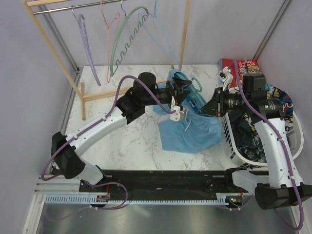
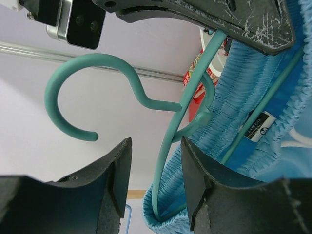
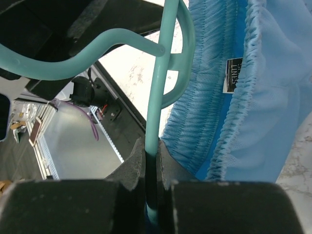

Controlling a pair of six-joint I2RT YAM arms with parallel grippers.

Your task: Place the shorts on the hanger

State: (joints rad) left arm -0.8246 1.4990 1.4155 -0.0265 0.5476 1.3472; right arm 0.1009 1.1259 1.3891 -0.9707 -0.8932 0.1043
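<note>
The sky-blue shorts (image 1: 191, 132) hang down onto the marble table, with the waistband lifted between my two grippers. The teal hanger (image 1: 197, 84) is threaded inside the elastic waist (image 2: 243, 83); its hook (image 2: 63, 92) sticks out free. My right gripper (image 1: 213, 106) is shut on one hanger arm (image 3: 157, 97), with the fingertips (image 3: 152, 158) pinching it beside the waistband (image 3: 204, 97). My left gripper (image 1: 179, 95) is open. Its jaws (image 2: 153, 151) stand either side of the other hanger arm (image 2: 168, 146) and the fold of waistband, without touching them.
A wooden rack (image 1: 58, 53) at the back holds a purple hanger (image 1: 88, 46), a pink one (image 1: 109, 19), a dark green wavy one (image 1: 124, 46) and a thin pale blue one (image 1: 161, 34). A white basket (image 1: 233, 146) of dark printed clothes stands at the right, with a red box (image 1: 241, 65) behind it.
</note>
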